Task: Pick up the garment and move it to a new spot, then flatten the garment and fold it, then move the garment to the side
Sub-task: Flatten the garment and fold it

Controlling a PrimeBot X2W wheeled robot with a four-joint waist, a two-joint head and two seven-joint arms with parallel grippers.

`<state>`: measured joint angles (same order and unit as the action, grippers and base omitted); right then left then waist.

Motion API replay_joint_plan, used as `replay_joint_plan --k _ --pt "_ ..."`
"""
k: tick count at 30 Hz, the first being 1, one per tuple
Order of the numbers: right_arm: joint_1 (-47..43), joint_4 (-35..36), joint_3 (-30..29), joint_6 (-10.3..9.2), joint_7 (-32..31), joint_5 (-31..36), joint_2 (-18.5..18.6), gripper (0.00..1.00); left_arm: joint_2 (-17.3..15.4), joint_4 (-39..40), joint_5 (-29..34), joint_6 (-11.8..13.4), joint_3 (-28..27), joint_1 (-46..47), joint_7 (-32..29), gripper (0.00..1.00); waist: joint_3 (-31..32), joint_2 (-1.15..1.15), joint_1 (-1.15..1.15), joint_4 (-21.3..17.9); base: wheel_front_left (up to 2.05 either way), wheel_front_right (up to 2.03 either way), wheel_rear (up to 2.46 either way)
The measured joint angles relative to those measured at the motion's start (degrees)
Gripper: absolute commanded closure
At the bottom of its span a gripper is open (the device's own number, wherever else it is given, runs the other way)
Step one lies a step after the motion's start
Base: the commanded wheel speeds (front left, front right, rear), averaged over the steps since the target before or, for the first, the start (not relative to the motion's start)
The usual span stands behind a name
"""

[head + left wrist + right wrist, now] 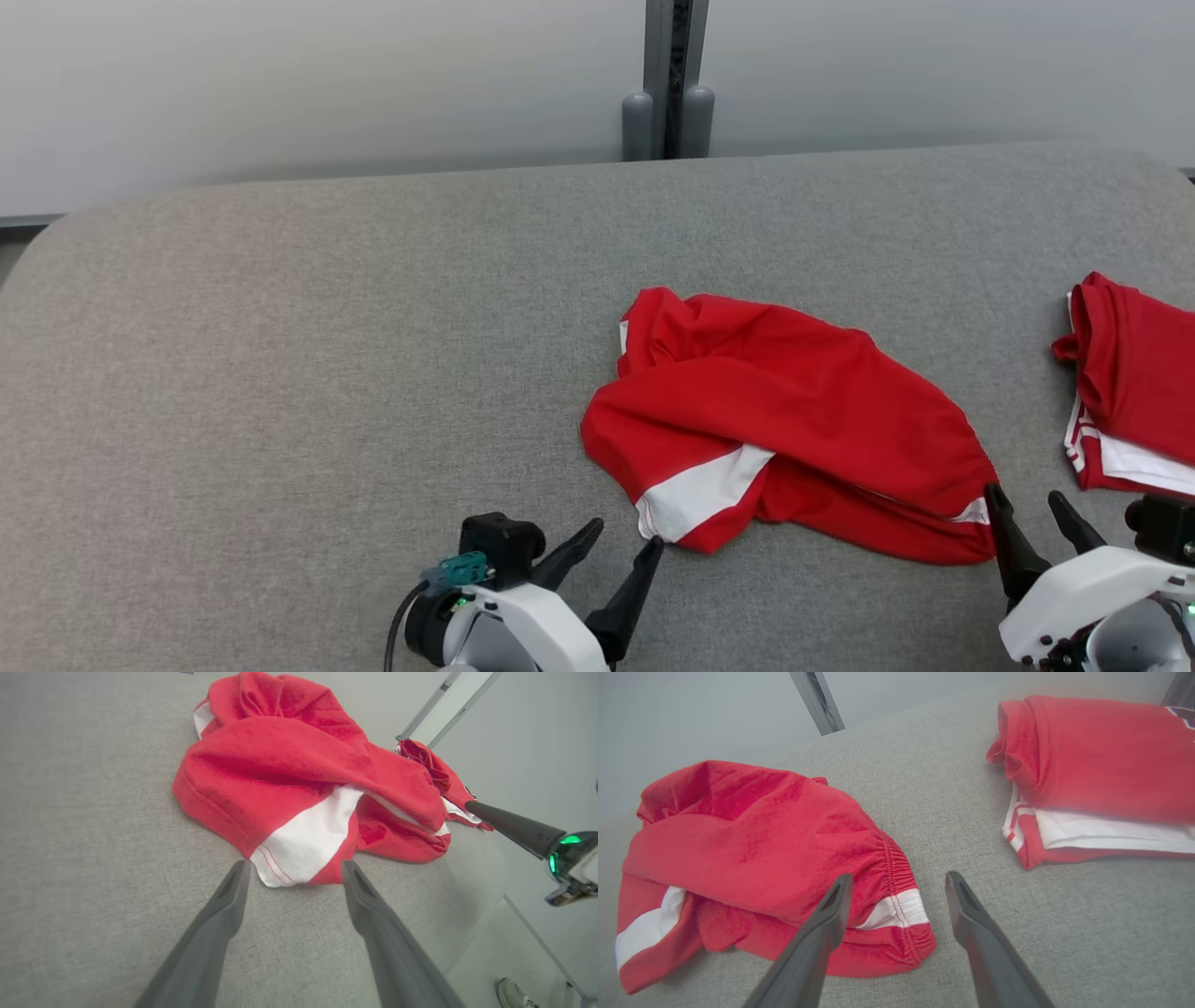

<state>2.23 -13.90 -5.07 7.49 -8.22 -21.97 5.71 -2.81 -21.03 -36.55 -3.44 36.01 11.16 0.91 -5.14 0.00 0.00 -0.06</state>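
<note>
**Two grippers, both spread wide, at the near edge of a crumpled red garment**

Left gripper (pixel 627 532): head view, 6 o'clock; fingers set wide apart, nothing between them; one fingertip (pixel 653 546) sits just at the garment's white corner, and whether it touches cannot be told; in its own wrist view that white corner lies between the two tips.

Right gripper (pixel 1025 493): head view, 4 o'clock; fingers likewise wide, holding nothing; its inner finger stands at the garment's elastic end; in the right wrist view that finger overlaps the gathered hem and the other is over bare table.

Garment (pixel 784 411): red with white panels, bunched and unfolded; lies right of centre on the table (pixel 280 373), spanning the gap between the two grippers; one white panel faces 6 o'clock, a narrow white band sits at its 4 o'clock end.

Folded garment (pixel 1134 383): red over white, stacked flat; 3 o'clock, cut by the frame edge; near the crumpled one but apart from it.

Table: grey fabric cover, rounded far corners.

Post (pixel 667 84): grey, upright, 12 o'clock, behind the table.

Shoe (pixel 514 994): pale, on the floor; left wrist view, 5 o'clock.
</note>
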Motion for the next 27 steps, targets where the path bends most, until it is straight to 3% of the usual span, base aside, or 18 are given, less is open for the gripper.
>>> replay_joint_plan --k 8,27 --pt "3.54 -1.8 2.35 0.0 0.18 -1.68 1.81 0.0 0.01 -4.43 -9.55 0.35 5.76 4.7 -0.88 0.0 -3.12 0.0 0.0 -1.23 0.0 0.0 0.0" --pt "8.65 -9.73 9.39 0.0 2.19 -6.73 3.79 0.0 0.12 -14.11 -20.91 2.59 16.12 14.36 1.23 0.0 -6.58 0.0 0.0 -1.88 0.0 0.0 0.0"
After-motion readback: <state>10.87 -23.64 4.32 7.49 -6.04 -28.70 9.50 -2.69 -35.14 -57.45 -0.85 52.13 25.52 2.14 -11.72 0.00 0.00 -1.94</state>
